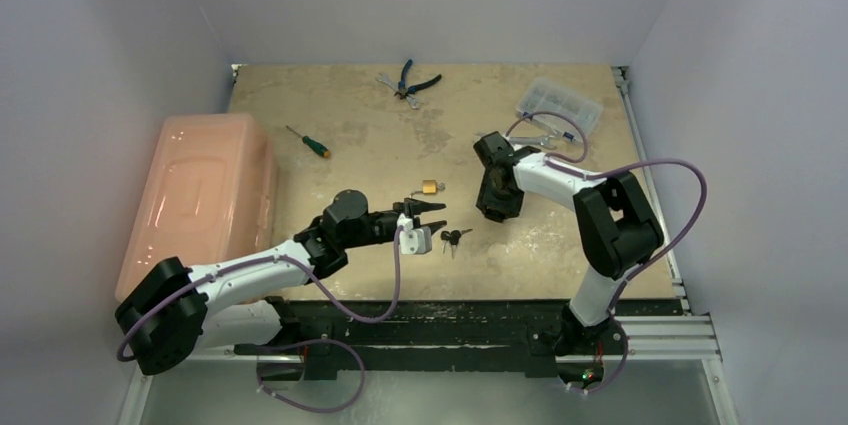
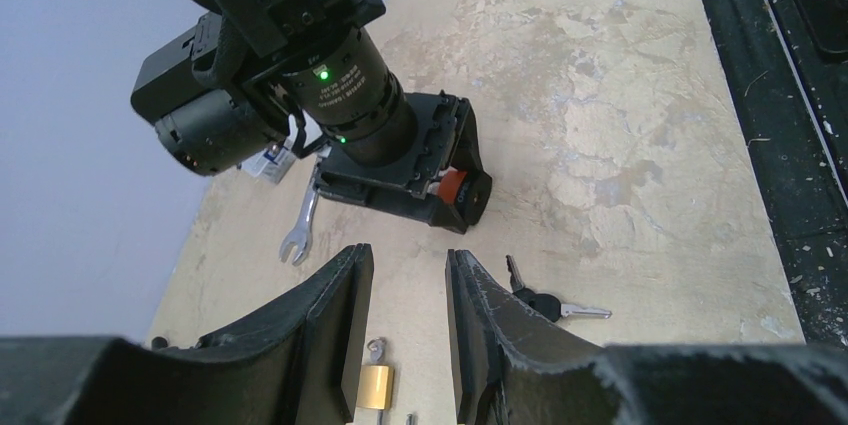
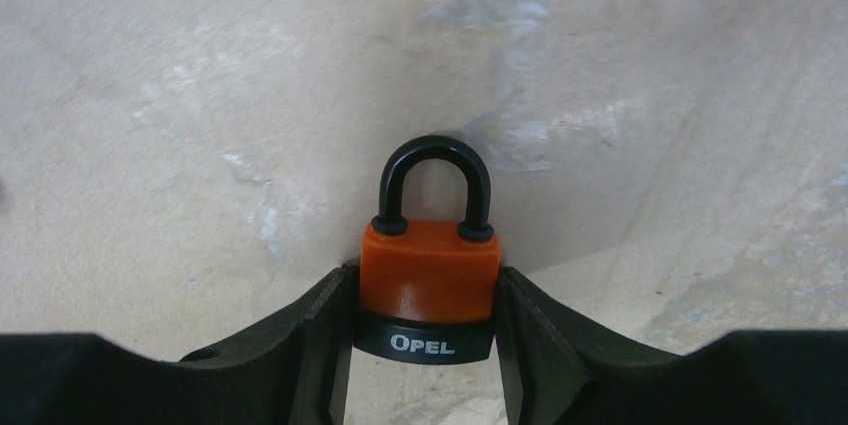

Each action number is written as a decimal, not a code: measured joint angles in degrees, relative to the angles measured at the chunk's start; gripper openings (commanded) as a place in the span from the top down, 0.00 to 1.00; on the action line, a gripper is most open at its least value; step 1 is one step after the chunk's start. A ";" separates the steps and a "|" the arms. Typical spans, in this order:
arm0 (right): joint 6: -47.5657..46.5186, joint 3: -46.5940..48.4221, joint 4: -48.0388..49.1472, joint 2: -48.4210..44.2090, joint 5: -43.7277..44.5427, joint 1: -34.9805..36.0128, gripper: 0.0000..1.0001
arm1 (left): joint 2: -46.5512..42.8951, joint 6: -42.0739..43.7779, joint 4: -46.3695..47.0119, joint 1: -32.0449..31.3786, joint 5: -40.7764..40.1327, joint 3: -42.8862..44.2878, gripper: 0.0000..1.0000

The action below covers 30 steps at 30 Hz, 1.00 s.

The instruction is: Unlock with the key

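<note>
The left claw (image 1: 438, 217) points nearly sideways well above the bench (image 1: 350, 160), fingers (image 2: 335, 315) standing partly apart with a narrow gap between them, gripping nothing. The keys (image 1: 453, 237), a small bunch with black heads, lie flat on the bench just to the right of this claw; in the wrist view they (image 2: 545, 303) show past its right finger, partly hidden behind it. A brass lock (image 2: 375, 387) shows through the gap between the fingers, lying on the bench below them. From above it (image 1: 431, 187) sits just on the far side of the claw, touching neither finger as far as can be told.

Farther out and to the right, the right claw (image 1: 497, 207) points down at the bench. It is closed on the orange lock (image 3: 430, 265), one finger pressed against each side of the body. The lock's black base, marked OPEL, is nearest the wrist, and its black shackle is seated in both holes and points away from the claw. The left wrist view shows a patch of that orange (image 2: 453, 188) at the tip of the right claw. A wrench (image 2: 300, 233) lies on the bench just beyond it.

Well to the left of the left claw stands a pink bin (image 1: 200, 195). Beyond both claws lie a screwdriver (image 1: 306, 141), a clear box (image 1: 560, 105) and, at the far edge, pliers (image 1: 410, 80).
</note>
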 measured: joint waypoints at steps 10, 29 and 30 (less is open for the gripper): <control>-1.42 4.92 -1.01 3.87 0.22 5.31 0.24 | -0.15 0.57 -0.76 -0.04 -0.02 0.00 0.63; -2.93 3.82 -1.86 -2.58 1.73 5.29 0.01 | 1.05 2.86 -2.80 -1.22 -0.02 0.31 0.63; -3.17 3.32 -1.66 -4.35 2.27 5.31 0.01 | 1.20 2.86 -2.80 -1.40 -0.04 0.31 0.63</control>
